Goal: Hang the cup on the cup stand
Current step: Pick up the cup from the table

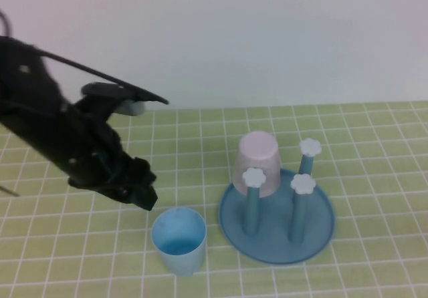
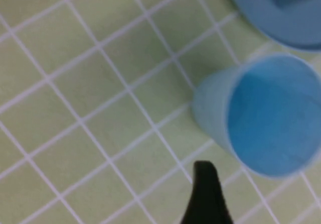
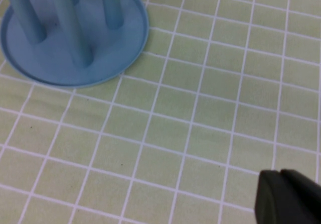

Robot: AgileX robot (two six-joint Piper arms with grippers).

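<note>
Your light blue cup (image 1: 178, 239) stands upright, mouth up, on the green-checked tabletop (image 1: 374, 144) just left of the cup stand (image 1: 277, 219), which carries an upturned pink cup (image 1: 257, 163); your left end effector (image 1: 142, 192) hovers near the blue cup holding nothing, its opening unclear, while your right end effector (image 3: 288, 196) sits beyond the stand, likewise unclear.

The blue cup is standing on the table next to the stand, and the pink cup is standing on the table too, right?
Not quite. The blue cup does stand mouth-up on the table beside the cup stand, but the high view shows the pink cup upside down on one of the stand's pegs. The left end effector is near the blue cup; the right end effector is off beside the stand.
</note>
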